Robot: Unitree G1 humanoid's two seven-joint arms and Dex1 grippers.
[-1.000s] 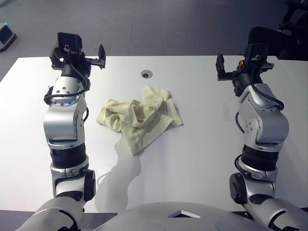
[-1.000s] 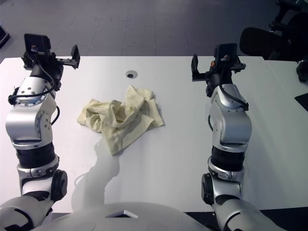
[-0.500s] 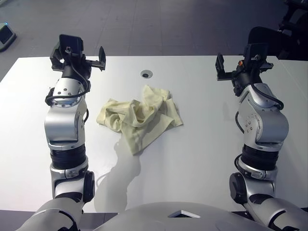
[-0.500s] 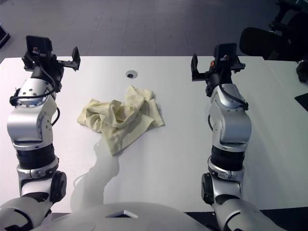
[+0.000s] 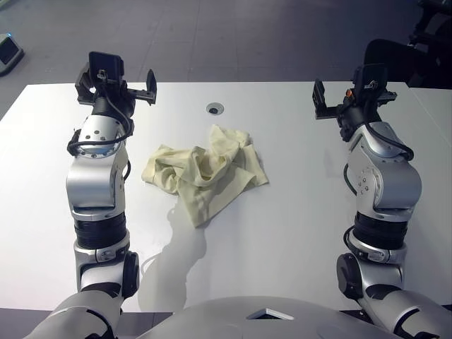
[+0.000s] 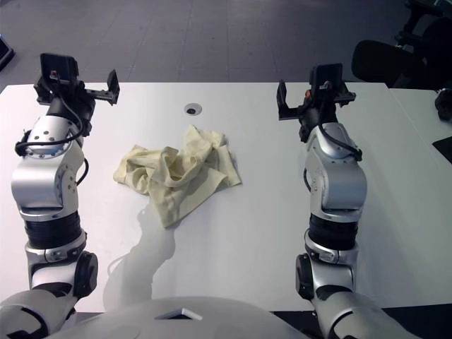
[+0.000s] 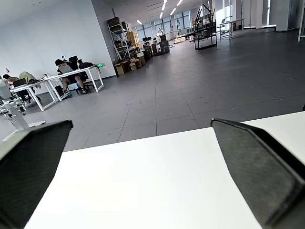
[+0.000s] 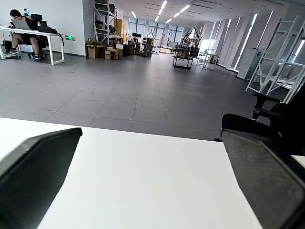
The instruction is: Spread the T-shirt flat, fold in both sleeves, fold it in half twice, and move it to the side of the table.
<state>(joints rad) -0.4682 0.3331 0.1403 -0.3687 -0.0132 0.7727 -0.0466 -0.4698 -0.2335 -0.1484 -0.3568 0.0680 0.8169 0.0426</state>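
One crumpled T-shirt [image 5: 205, 169] heaped mid-worktop [image 5: 282, 219], not yet spread | lies inward and robot-ward of both hands | left hand [image 5: 115, 85] nearer, fingers apart, empty | right hand [image 5: 351, 99] well apart, fingers apart, empty

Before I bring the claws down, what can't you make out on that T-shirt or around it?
T-shirt: sleeves, collar and hem can't be told apart in the head views; its own crumpled folds hide them.
Round fitting in the table beyond it: too small to identify.
Left claw and right claw: fingers partly cut off by wrist-view edges.
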